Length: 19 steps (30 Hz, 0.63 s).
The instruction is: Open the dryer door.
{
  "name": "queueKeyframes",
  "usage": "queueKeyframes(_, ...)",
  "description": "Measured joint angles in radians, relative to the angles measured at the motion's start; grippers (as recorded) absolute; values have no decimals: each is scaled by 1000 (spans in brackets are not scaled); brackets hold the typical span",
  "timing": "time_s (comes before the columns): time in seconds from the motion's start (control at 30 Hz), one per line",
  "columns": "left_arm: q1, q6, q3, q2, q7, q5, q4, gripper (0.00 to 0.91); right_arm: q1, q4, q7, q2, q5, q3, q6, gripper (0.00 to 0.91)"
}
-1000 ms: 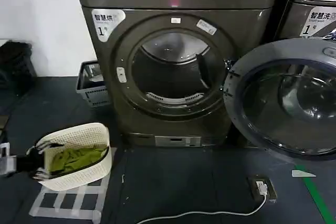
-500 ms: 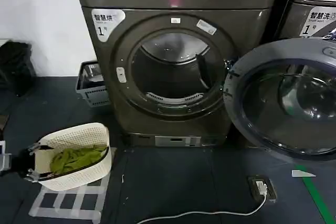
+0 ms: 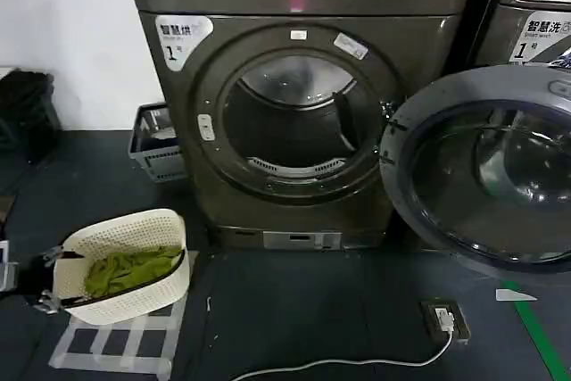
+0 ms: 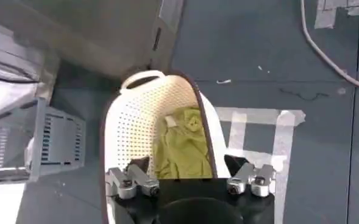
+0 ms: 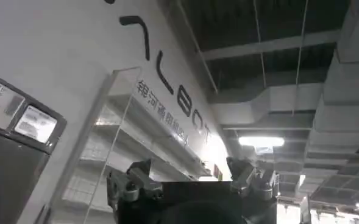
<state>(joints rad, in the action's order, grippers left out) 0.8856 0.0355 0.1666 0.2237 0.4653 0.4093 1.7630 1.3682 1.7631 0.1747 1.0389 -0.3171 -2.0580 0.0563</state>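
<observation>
The dryer door (image 3: 486,167) stands swung wide open to the right of the bronze-grey dryer (image 3: 294,42). Its grey inner face and dark glass face me, and the round drum opening (image 3: 299,122) is uncovered. My left gripper (image 3: 43,281) is low at the far left, open, with its fingers spread on either side of the near end of a white basket (image 3: 134,229). In the left wrist view the left gripper (image 4: 187,165) is open over the basket (image 4: 136,122). My right gripper (image 5: 188,167) is open, holds nothing, and points up toward the ceiling.
Green cloth (image 3: 129,269) lies in the basket. A grey crate (image 3: 156,144) sits left of the dryer and a black bag (image 3: 27,113) by the wall. A second grey machine (image 3: 535,6) stands behind the open door. A power box (image 3: 444,318) with a white cable lies on the floor.
My left gripper has drawn back to the left, from over the basket's rim to its near end. The dryer door and basket have stayed put.
</observation>
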Motion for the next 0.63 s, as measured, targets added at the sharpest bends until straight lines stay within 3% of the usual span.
queueKeyframes(0.53, 66, -32, -82, 23, 39, 9, 4, 907, -7, -2, 2, 3, 9, 2, -4, 907)
queueKeyframes(0.63, 96, -37, -113, 32, 40, 11, 3, 907, -6, -6, 2, 6, 41, 1, -23, 907)
